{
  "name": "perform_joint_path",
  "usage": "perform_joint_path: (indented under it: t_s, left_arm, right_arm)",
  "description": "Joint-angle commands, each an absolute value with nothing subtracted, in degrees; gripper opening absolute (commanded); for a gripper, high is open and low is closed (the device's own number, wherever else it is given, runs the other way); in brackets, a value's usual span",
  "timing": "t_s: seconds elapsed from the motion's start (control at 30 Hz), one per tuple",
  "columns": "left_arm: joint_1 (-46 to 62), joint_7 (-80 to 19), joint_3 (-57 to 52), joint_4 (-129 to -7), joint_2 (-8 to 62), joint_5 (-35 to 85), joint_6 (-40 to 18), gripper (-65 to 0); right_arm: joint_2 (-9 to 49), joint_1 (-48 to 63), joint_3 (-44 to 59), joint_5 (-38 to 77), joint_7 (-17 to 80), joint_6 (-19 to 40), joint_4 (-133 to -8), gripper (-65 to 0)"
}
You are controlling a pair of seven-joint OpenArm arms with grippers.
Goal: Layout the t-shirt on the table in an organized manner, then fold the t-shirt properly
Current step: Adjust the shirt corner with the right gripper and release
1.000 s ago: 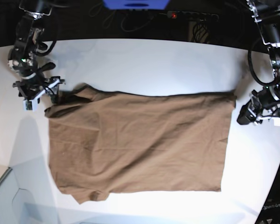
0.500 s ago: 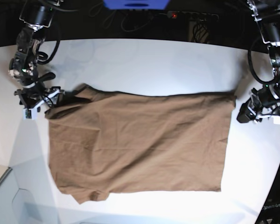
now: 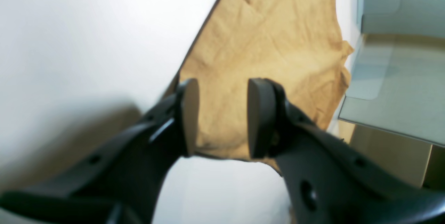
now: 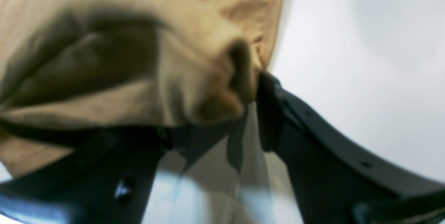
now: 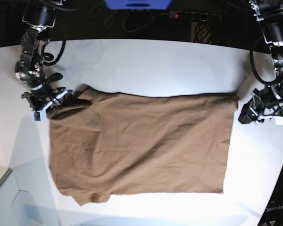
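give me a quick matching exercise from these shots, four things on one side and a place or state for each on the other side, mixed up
Things:
1. left tool
2. right tool
3. t-shirt
4. table

Places or states:
A. glossy white, with the cloth lying on it
B. open, holding nothing, beside the cloth's straight edge
C. brown, spread out mostly flat with wrinkles
D. closing on a bunched corner of cloth

Pairs: 1-B, 2-D, 3-C, 4-A
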State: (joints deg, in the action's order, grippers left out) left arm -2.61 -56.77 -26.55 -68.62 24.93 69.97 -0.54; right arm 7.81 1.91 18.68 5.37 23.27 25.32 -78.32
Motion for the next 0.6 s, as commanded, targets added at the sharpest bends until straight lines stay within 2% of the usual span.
perform_joint_path:
  t_s: [0.0,0.2,0.57]
  left_arm:
    - [-3.5,-56.9,-27.0,-69.4,25.9,73.0,0.6,-42.1]
    - [-2.6,-56.9,-30.2,-69.4,25.1,73.0,0.6,-42.1]
    - [-2.6,-57.0,-30.5,-69.4,25.1,73.1,0.6,-42.1]
  right_arm:
    - [8.6,1.1,18.9,6.0,21.9,25.5,-79.2,-41.2]
    - [8.6,1.6,19.1,5.8,22.4,25.5,-80.7,-65.0]
    - [7.2,13.3,19.2,5.8,26.1,25.5,-95.1,-65.0]
